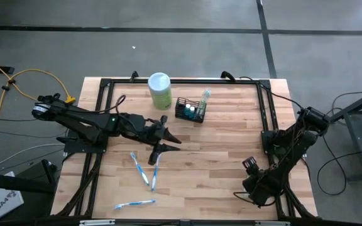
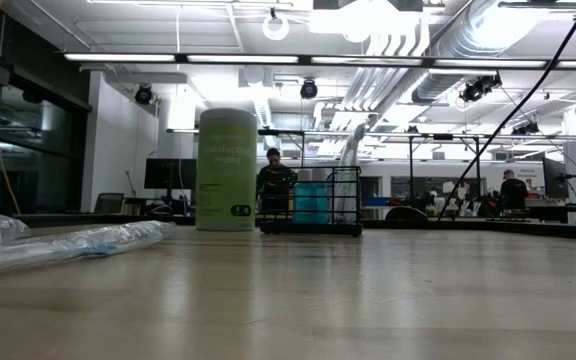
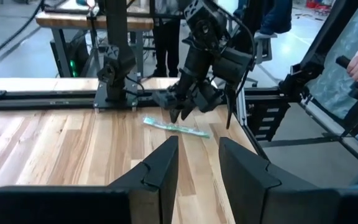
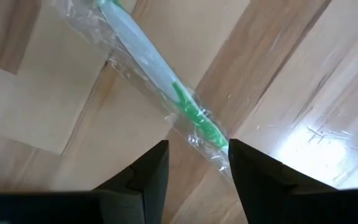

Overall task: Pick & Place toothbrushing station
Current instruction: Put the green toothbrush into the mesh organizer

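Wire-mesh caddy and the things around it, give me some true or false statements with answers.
1. The wire-mesh caddy stands beside the green canister. True.
2. The left gripper holds the caddy. False: its jaws are open, apart from it.
3. Wrapped toothbrushes lie on the table. True.
4. The right gripper is above the canister. False: it hovers over a wrapped green toothbrush.
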You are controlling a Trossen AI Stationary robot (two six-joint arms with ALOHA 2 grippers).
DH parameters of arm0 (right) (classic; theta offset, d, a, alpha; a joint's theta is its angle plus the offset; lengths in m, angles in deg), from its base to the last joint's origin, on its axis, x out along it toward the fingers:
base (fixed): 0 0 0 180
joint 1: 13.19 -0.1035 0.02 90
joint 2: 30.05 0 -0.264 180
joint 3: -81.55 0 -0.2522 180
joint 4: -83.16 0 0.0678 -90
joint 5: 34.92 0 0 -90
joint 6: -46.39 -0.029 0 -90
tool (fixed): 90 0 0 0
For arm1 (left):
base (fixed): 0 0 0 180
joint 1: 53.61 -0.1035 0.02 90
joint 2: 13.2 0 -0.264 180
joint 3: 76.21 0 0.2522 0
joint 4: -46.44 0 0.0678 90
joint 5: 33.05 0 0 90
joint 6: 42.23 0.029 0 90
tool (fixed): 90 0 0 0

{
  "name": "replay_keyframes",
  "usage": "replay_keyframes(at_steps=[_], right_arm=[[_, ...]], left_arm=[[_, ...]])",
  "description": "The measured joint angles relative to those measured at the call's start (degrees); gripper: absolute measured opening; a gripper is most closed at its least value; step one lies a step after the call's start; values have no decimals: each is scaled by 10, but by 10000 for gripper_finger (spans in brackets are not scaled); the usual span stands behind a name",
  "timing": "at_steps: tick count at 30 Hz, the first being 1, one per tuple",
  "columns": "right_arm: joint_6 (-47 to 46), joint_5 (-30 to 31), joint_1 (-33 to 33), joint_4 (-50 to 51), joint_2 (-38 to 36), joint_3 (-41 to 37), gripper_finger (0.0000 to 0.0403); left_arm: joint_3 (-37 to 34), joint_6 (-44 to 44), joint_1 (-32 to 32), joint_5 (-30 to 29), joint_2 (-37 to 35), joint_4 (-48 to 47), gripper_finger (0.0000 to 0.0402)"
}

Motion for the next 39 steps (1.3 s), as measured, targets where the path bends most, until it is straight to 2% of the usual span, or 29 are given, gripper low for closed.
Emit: replay_keyframes(at_steps=[11,17,23,33,39], right_arm=[[44,2,0,-24,0,0,158],[39,2,0,-35,0,0,158],[-9,-1,0,-41,0,0,158],[14,-3,0,-54,0,0,159],[14,-5,0,-55,0,0,182]], left_arm=[[0,1,0,0,0,10,110],[0,1,0,0,0,9,110],[0,2,0,0,0,9,110],[0,2,0,0,0,9,110],[0,2,0,0,0,9,110]])
